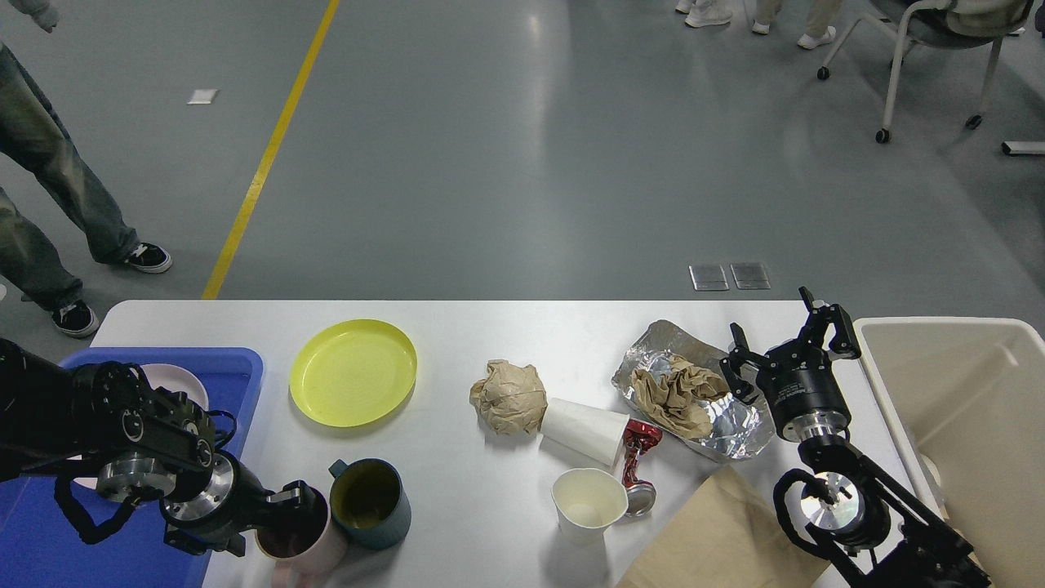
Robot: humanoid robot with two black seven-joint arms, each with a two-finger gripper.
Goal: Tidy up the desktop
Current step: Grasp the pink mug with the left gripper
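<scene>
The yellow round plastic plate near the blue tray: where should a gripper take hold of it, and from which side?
Take the yellow round plastic plate by its raised rim, judging by its shape: it lies flat and upright on the white desktop, so only the edge offers a pinch. Its near-left rim looks best, facing the left gripper and the blue plastic tray, with bare table around it.

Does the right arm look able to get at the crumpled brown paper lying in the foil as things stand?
Probably yes. The right gripper stands open just beside the foil, and the crumpled brown paper lies uncovered on top, with nothing between it and the jaws.
</scene>
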